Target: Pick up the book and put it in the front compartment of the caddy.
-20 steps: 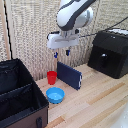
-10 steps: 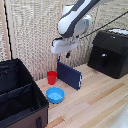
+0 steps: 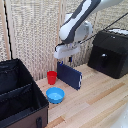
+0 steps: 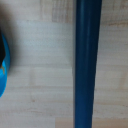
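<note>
The dark navy book (image 3: 70,76) stands on its long edge on the wooden table, just to the exterior view's right of the red cup. My gripper (image 3: 67,60) hangs right over the book's upper corner, its fingertips at the top edge. In the wrist view the book's thin edge (image 4: 87,64) runs across the whole picture and no fingers show, but the gripper is open. The black fabric caddy (image 3: 43,107) with its dividing wall sits at the exterior view's lower left.
A red cup (image 3: 51,77) stands beside the book, and a light-blue bowl (image 3: 55,95) lies between it and the caddy; the bowl's rim (image 4: 2,65) also shows in the wrist view. A glossy black box (image 3: 110,52) stands at the exterior view's right. A slatted screen runs behind.
My gripper has come down toward the top of the book. The book, cup and bowl have stayed where they were.
</note>
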